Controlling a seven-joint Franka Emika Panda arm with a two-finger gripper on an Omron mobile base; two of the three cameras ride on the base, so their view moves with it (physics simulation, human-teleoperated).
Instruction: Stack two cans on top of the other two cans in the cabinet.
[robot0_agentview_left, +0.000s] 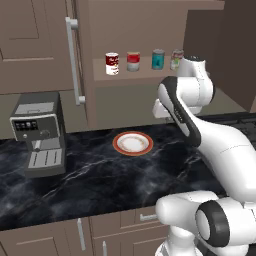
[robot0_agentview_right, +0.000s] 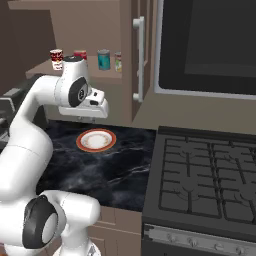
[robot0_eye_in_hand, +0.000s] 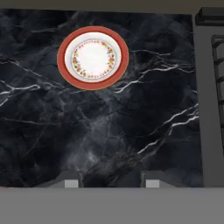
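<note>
Four cans stand in a row on the open shelf of the brown cabinet (robot0_agentview_left: 45, 45), none stacked. From the left they are the red-and-white can with a dark emblem (robot0_agentview_left: 112, 63), the red-over-pale can (robot0_agentview_left: 133, 61), the teal can (robot0_agentview_left: 158, 59) and the pale green can (robot0_agentview_left: 176, 59), which my arm partly hides. My gripper (robot0_eye_in_hand: 111, 181) hangs over the black marble counter, below and in front of the shelf, pointing down. Its fingertips (robot0_eye_in_hand: 72, 181) stand apart with nothing between them.
A red-rimmed white plate (robot0_agentview_left: 133, 143) lies on the counter (robot0_agentview_left: 100, 175) under the shelf. At the left stands a coffee machine (robot0_agentview_left: 40, 132). The cabinet door's long silver handle (robot0_agentview_left: 75, 60) is left of the shelf. To the right are a stove (robot0_agentview_right: 200, 175) and a dark microwave (robot0_agentview_right: 210, 40).
</note>
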